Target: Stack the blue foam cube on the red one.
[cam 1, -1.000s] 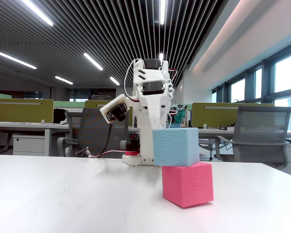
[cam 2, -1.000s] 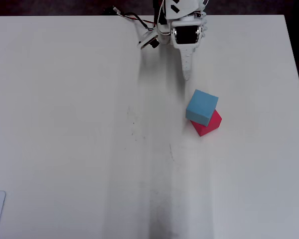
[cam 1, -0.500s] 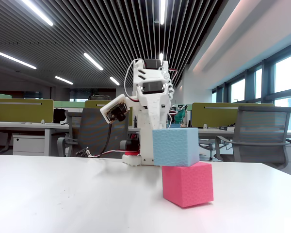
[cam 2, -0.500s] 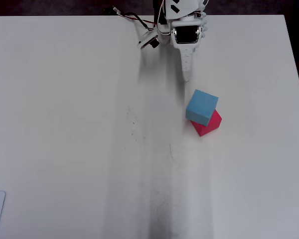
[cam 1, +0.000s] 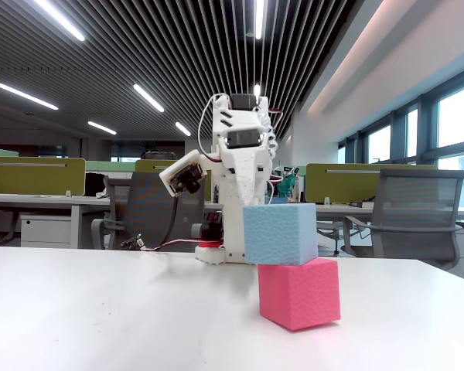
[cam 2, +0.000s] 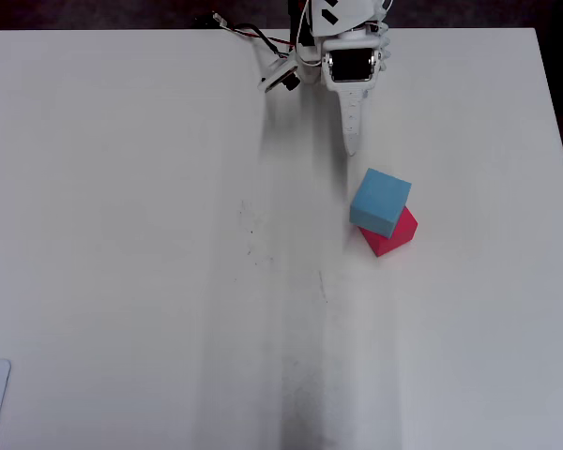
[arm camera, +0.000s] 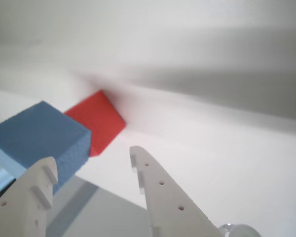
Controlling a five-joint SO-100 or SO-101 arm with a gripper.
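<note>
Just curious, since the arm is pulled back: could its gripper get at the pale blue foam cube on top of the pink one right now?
Probably yes. The gripper is open, and only bare white table lies between it and the pale blue foam cube atop the pink foam cube.

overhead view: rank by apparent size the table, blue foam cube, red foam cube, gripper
1. White table: fills nearly the whole view.
2. Pale sky-blue foam cube: nearer the camera on top, so it may read larger.
3. White two-finger gripper: long but narrow, roughly alike to the blue cube.
4. Pinkish-red foam cube: mostly covered, only a sliver shows.
</note>
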